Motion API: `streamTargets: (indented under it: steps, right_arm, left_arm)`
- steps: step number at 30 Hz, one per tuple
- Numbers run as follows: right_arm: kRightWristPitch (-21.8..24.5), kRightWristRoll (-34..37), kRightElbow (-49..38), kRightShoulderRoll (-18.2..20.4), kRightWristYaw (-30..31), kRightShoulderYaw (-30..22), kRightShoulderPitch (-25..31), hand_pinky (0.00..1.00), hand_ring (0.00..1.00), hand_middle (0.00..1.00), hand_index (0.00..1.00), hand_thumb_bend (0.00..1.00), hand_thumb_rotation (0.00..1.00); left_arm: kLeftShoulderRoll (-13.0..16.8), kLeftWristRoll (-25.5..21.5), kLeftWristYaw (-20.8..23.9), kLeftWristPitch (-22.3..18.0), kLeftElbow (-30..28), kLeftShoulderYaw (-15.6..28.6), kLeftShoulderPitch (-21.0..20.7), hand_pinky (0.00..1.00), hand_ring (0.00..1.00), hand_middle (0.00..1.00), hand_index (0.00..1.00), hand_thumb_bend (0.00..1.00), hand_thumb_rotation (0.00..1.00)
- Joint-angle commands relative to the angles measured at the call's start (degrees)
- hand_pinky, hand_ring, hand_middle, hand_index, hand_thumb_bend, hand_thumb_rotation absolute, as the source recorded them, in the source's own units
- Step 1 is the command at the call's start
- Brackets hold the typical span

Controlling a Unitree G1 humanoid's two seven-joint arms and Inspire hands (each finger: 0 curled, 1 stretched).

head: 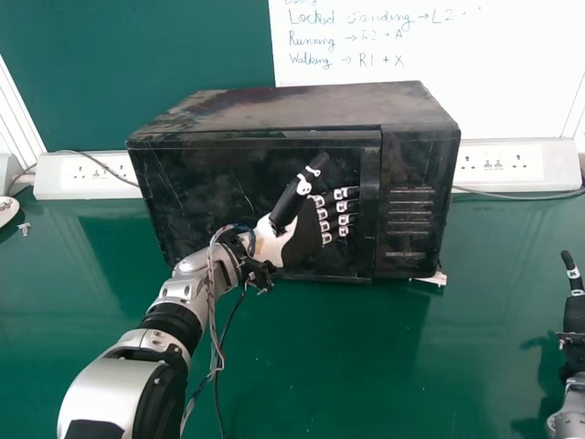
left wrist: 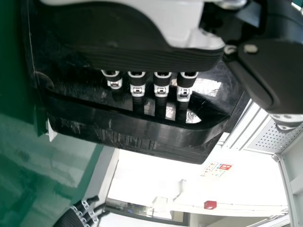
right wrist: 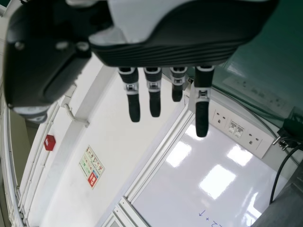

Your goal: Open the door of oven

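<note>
Oven [head: 292,105], boxy black metal, is closed.
Black-and-white left hand [head: 303,242] is spread beside upright black handle [head: 369,210], matching right hand [head: 574,315] likewise over green desk's [head: 320,366] right side.

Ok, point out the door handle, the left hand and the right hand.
Door handle [head: 369,224], head view: middle of its upright bar.
Left hand [head: 304,240], head view: dark part below the thumb.
Right hand [head: 574,315], head view: its dark body.

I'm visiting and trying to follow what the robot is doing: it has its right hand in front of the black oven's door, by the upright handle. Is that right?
Not quite: it is the left hand. The head view shows it in front of the black oven's door, by the upright handle.
</note>
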Motion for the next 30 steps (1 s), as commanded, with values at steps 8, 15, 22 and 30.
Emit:
streamTargets:
  steps: [8,15,22,30]
  right_arm:
    - [-0.72,-0.41,0.59,0.06,-0.18,0.24,-1.04,0.71,0.90,0.92,0.85,1.00,0.95]
    - [-0.58,-0.31,0.58,0.02,0.06,0.19,-0.98,0.72,0.90,0.91,0.85,1.00,0.95]
    - [-0.20,-0.05,0.34,0.07,0.52,0.14,-0.97,0.72,0.90,0.92,0.86,1.00,0.94]
    - [-0.69,-0.46,0.60,0.04,0.11,0.33,-1.01,0.72,0.89,0.91,0.85,1.00,0.96]
  left_arm:
    - [-0.48,-2.25,-2.08,1.32,1.26,2.21,-0.15,0.58,0.82,0.92,0.88,0.93,0.85]
    - [-0.47,-1.87,-4.70,0.94,1.36,1.92,-0.06,0.59,0.83,0.93,0.88,0.92,0.87]
    - [-0.20,-1.46,-7.84,0.60,1.47,1.54,-0.10,0.59,0.82,0.93,0.89,0.91,0.86]
    - [0.31,-0.08,-12.30,-1.21,1.60,0.22,-0.05,0.57,0.80,0.89,0.85,0.92,0.87]
